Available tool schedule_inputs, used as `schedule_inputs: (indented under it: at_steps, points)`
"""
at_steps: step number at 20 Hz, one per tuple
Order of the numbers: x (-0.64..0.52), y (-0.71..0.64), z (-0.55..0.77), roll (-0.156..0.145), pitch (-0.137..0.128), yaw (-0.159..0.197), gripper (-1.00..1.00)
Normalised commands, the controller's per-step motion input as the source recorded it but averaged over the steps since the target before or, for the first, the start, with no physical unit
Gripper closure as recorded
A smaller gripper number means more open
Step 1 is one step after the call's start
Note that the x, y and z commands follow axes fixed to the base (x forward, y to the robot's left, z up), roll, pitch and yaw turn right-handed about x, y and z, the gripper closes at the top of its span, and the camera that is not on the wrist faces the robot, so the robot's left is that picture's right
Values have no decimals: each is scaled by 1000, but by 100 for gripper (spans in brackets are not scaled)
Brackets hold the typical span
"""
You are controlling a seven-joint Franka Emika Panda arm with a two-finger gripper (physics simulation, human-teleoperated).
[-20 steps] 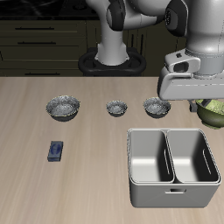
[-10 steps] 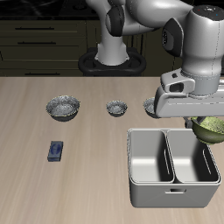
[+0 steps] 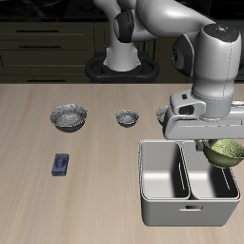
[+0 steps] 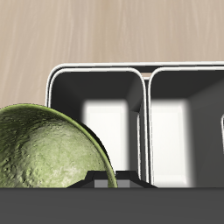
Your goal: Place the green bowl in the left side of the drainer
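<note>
Wooden tabletop (image 3: 57, 205): the gripper (image 3: 221, 145) clasps the green bowl (image 3: 226, 152) by its rim, above the drainer (image 3: 157, 212), over the compartment at three o'clock.

Light wood table (image 3: 57, 210), dark cabinets (image 3: 48, 43) behind

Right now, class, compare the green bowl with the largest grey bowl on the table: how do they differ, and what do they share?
The green bowl is yellow-green with a mottled surface; the largest grey bowl is grey and speckled. The green bowl hangs tilted at the gripper above the drainer; the grey bowl sits upright on the table, untouched. Both are round and look similar in width.
</note>
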Motion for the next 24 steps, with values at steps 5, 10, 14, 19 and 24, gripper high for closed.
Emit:
schedule_inputs:
  at_steps: [5,10,14,19,24]
  points:
    - [45,-6,-120,-1,16,0,100]
    - [-2,74,-91,12,19,3,100]
    - [2,-39,-122,-34,39,-1,-100]
    - [-18,-81,77,-12,-4,4,-100]
    - [-29,-53,138,-7,-21,22,-100]
